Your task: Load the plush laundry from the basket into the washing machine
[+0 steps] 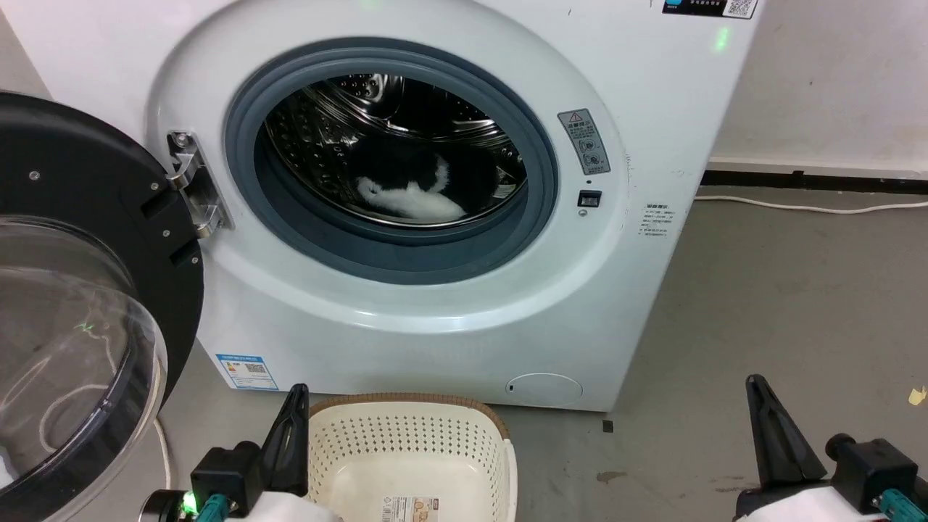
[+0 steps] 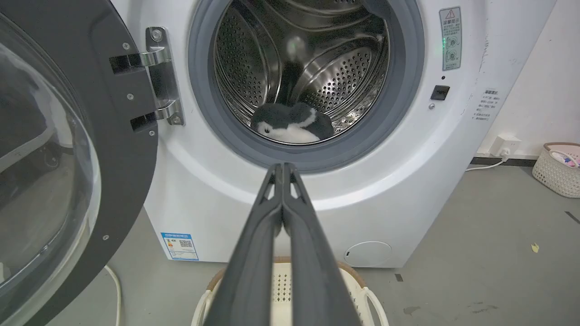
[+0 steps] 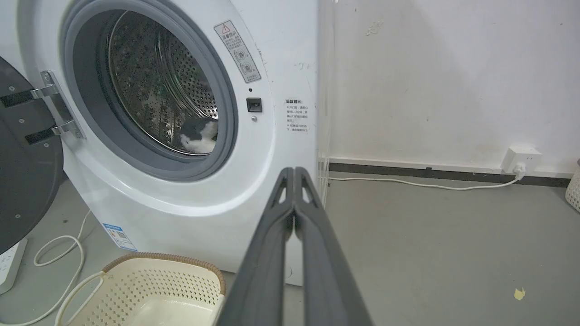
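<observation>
Deep on the drum [image 1: 326, 123] bottom, past the grey seal [image 1: 243, 174], the plush laundry [image 1: 409, 190] lay inside the washing machine [image 1: 435, 319], touching neither claw. From the left claw [image 1: 297, 397] it sat at about 12 o'clock, well apart. From the right claw [image 1: 757, 386] it was at about 10 o'clock and farther off, so the left arm was nearer. The toy's long axis ran roughly 9-to-3 across the drum, with its white patch toward the opening.

Both claws were clenched, fingers pressed together, gripping nothing.

The basket [image 1: 406, 442] stood on the floor [image 1: 761, 304] just before the washer, at 6 o'clock of the opening and just beside the left claw. Its visible part held no laundry, only a label [image 1: 412, 507] on the bottom. My read: the load looked not yet done, with the toy left to pick. The door [image 1: 94, 239] hung open at 9 o'clock.

Hard to read:
- The dark fur merged with the drum shadow, so the toy's outline and tag were unclear.
- The basket's near end was cut off at the bottom edge.
- The door was cut off at the left edge.
</observation>
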Controlling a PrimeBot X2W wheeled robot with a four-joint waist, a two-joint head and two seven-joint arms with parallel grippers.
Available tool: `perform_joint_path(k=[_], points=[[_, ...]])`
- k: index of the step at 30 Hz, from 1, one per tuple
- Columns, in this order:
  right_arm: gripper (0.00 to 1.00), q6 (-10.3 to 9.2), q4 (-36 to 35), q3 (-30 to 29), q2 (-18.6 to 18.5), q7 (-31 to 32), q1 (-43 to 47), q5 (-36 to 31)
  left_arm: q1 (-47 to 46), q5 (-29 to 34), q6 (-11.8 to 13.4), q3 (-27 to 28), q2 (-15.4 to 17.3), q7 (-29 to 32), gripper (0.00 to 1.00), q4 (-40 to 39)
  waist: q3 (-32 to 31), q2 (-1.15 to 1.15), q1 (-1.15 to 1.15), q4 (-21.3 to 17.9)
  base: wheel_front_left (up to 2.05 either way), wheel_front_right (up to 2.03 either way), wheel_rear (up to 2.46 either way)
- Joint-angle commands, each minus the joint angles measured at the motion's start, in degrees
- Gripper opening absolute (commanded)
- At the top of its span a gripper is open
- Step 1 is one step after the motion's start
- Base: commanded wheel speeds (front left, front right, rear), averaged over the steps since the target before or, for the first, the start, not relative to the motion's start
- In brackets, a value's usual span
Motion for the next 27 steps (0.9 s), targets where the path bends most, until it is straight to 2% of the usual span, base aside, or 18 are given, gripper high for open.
perform_joint_path(k=[1, 27], points=[[0.0, -0.02, -0.3, 0.2, 0.0, 0.5, -0.8, -0.7, -0.7, 0.7, 0.4, 0.4, 0.0, 0.5, 0.0, -0.5, 0.0, 0.0, 0.0, 0.0, 0.0, 0.0, 0.0], [0.0, -0.03, -0.8, 0.9, 0.1, 3.9, -2.0, -2.5, -1.4, 2.5, 1.1, 1.1, 0.0, 3.9, 0.0, -1.9, 0.0, 0.0, 0.0, -0.3, 0.0, 0.0, 0.0]])
